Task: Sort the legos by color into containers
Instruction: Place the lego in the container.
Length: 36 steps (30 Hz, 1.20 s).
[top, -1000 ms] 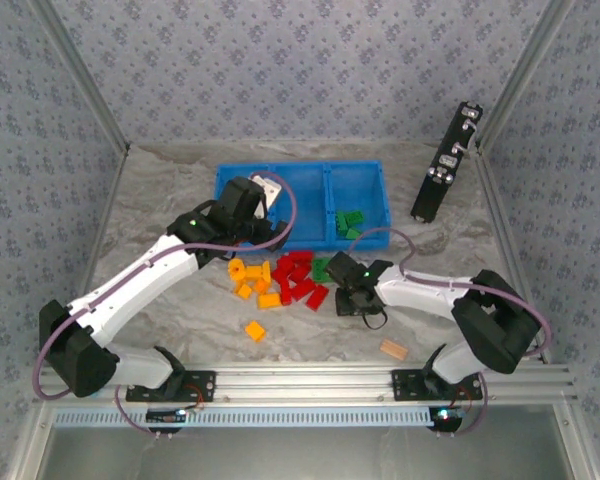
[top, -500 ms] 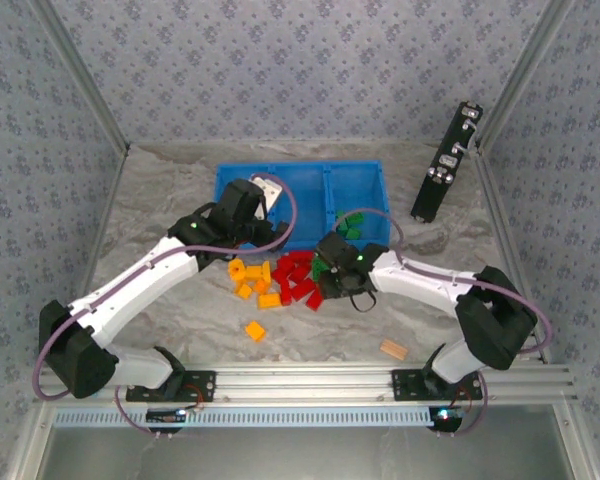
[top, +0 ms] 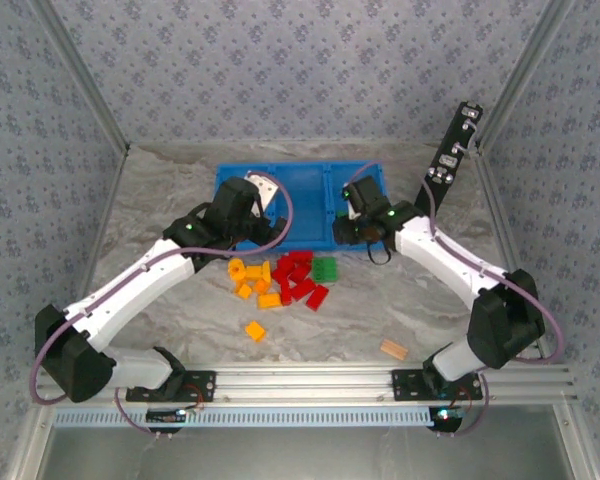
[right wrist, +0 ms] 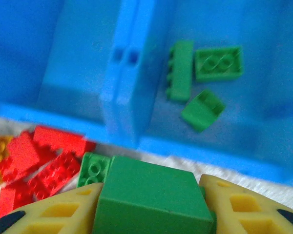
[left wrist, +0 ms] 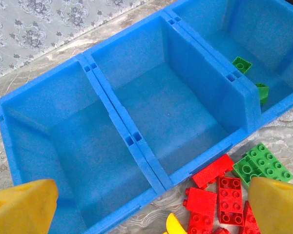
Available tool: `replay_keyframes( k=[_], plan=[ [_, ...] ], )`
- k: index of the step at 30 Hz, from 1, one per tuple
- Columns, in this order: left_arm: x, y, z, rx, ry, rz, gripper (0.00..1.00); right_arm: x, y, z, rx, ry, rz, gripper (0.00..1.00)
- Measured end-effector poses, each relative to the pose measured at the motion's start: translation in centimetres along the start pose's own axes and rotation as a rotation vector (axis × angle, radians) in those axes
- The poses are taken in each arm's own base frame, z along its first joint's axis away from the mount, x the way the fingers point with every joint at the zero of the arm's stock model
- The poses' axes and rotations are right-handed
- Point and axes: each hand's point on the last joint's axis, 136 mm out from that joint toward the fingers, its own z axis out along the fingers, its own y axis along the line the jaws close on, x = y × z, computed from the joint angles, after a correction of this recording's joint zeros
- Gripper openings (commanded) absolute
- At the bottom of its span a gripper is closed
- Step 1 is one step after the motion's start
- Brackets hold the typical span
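Your right tool (right wrist: 151, 214) is clamped on a green brick (right wrist: 146, 187), held above the tray's (left wrist: 122, 126) near wall, likely to drop it among three green bricks (right wrist: 205, 73) at 1 o'clock. Your left tool (left wrist: 151, 204) hangs spread wide, holding nothing. Red and orange legos (top: 290, 280) lie on the table (top: 410, 320), 6 o'clock from the tray.

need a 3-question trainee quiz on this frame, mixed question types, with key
1. True or false: the right gripper is shut on a green brick.
2. By the robot's own sides, which compartment of the blue tray holds the sorted green bricks? A left, B middle, C right.
3. What does the left gripper hold?
Key: 1 true; 2 C; 3 nothing, its fingers are wide apart.
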Motion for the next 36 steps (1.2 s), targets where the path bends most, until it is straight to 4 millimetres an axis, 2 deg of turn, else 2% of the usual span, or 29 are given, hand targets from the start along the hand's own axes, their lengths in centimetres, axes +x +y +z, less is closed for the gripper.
replay_keyframes(
  k=[4, 8, 13, 23, 28, 33, 36],
  plan=[
    [0.0, 0.0, 0.0, 0.0, -0.001, 0.002, 1.0, -2.7, -2.4, 0.4, 0.022, -0.064, 0.055, 0.4],
    [0.1, 0.0, 0.1, -0.001, 0.0, 0.003, 1.0, -3.8, -3.3, 2.1, 0.022, -0.068, 0.074, 0.43],
    [0.7, -0.1, 0.4, -0.001, 0.013, 0.006, 1.0, -3.7, -3.6, 5.1, 0.012, -0.024, 0.071, 0.43],
    [1.5, 0.2, -0.4, 0.0, 0.002, -0.001, 1.0, -2.5, -4.7, 9.3, 0.013, 0.032, 0.094, 0.47],
    [1.8, 0.1, -0.4, -0.001, 0.004, -0.007, 1.0, -1.6, -4.5, 10.6, 0.011, 0.066, 0.095, 0.58],
    [1.8, 0.1, -0.3, -0.001, 0.004, -0.013, 1.0, -1.4, -4.4, 10.7, 0.013, 0.07, 0.089, 0.76],
    [2.0, 0.1, 0.0, 0.0, 0.013, -0.014, 1.0, -1.4, -4.6, 10.7, 0.024, 0.067, 0.094, 0.8]
  ],
)
